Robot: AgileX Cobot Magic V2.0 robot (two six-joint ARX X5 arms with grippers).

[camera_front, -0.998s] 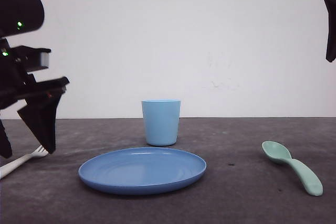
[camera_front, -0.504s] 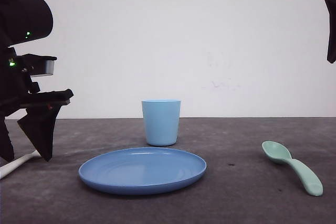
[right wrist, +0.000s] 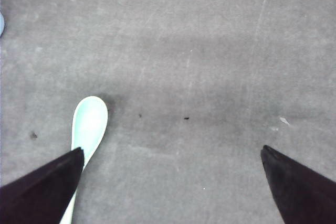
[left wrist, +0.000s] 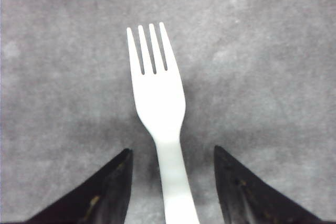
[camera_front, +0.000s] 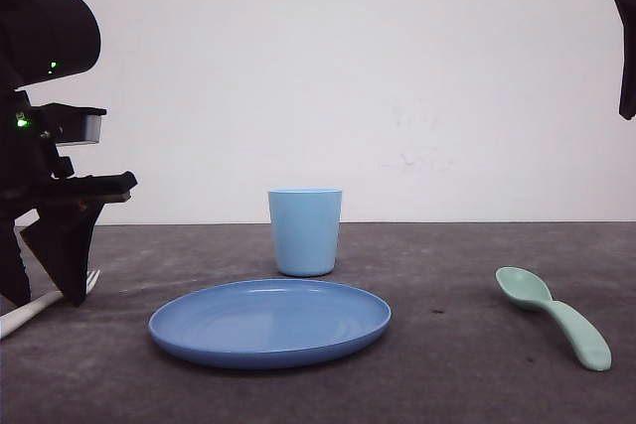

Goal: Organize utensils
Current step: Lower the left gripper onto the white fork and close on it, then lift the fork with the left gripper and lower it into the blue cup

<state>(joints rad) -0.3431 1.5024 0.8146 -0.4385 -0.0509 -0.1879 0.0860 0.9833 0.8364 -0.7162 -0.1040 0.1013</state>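
The white fork (camera_front: 24,313) lies on the dark table at the far left, tines (left wrist: 149,48) pointing away from the wrist. My left gripper (camera_front: 44,300) is down at table level and open. Its fingers straddle the fork's handle (left wrist: 170,166) with a gap on each side. In the left wrist view the left gripper (left wrist: 172,149) has the handle running between its tips. The mint-green spoon (camera_front: 553,315) lies on the table at the right. My right gripper (camera_front: 626,57) hangs high above it, open, and in its wrist view the right gripper (right wrist: 172,149) has the spoon's bowl (right wrist: 90,120) beside one fingertip.
A round blue plate (camera_front: 268,356) sits at the table's middle front. A light blue cup (camera_front: 304,230) stands upright just behind it. Bare dark table lies between the plate and the spoon. A white wall closes the back.
My left gripper has sunk lower and shifted slightly left, its fingers now down around the fork's handle. The right arm, spoon, plate and cup have not moved.
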